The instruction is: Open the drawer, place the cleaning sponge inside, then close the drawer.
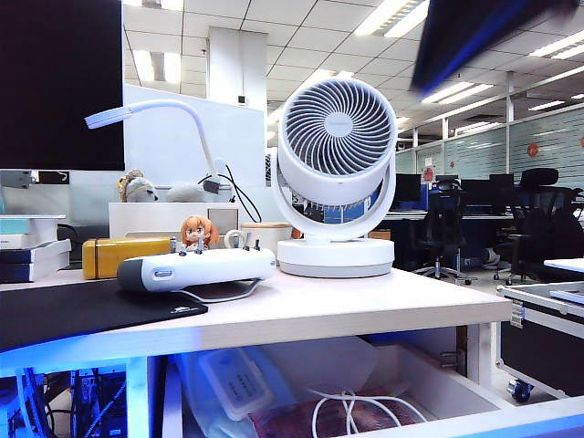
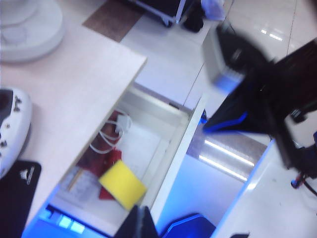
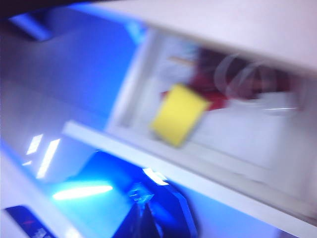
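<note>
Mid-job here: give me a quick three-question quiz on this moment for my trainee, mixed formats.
1. True or false: the sponge lies inside the open drawer.
2. Multiple choice: what stands on the desk right of the white controller? A) a kettle B) a white fan C) a printer
3. Fill in: the left claw and the right claw are both ____, holding nothing.

Key: 1 true. 2 B. 3 shut, each near the drawer's front in its wrist view.
</note>
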